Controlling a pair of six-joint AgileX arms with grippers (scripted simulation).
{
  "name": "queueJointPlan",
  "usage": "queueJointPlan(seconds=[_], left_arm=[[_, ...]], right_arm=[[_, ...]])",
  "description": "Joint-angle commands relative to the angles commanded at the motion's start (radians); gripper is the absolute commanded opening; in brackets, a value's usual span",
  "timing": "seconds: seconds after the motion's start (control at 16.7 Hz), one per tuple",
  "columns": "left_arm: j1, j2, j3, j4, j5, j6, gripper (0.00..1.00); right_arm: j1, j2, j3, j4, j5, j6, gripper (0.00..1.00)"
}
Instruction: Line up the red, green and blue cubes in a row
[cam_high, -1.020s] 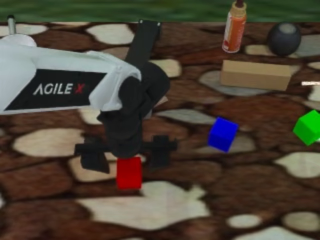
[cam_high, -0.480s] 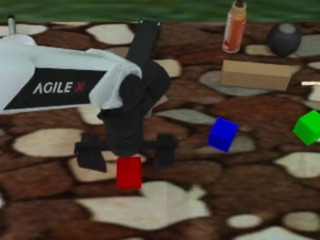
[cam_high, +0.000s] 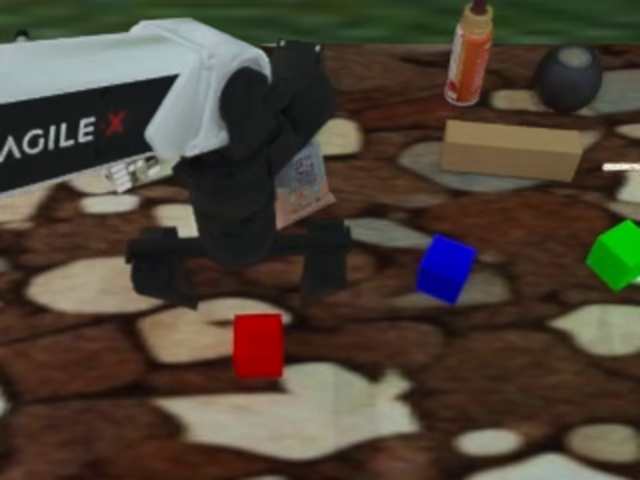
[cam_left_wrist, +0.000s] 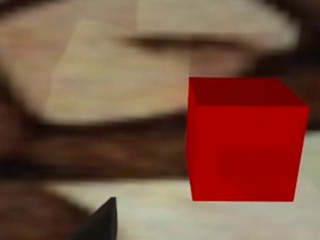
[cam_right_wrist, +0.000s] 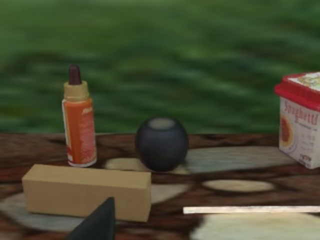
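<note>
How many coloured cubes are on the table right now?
3: red cube at front left, just clear of the open left gripper; blue cube mid-table; green cube at the right edge.

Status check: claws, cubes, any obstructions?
Left claw open above small red cube, not gripping. Blue cube, green cube apart at right, unaligned. Nothing between them.

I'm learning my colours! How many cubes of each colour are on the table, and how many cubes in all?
Red: 1, the red cube
Blue: 1, the blue cube
Green: 1, the green cube
Total: 3 cubes
</note>
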Motion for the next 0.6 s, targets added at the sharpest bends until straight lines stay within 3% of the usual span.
queueJointPlan(seconds=[0.3,0.6], left_arm=[[0.000,-0.006,-0.012,0.009,0.000,0.001,1.00],[0.094,-0.212,-0.185,0.129,-0.008,0.020,1.00]], right_arm=[[0.001,0.010,0.010,-0.007,-0.001,-0.003,1.00],[0.011,0.219,0.209,-0.140,-0.003,-0.063,1.00]])
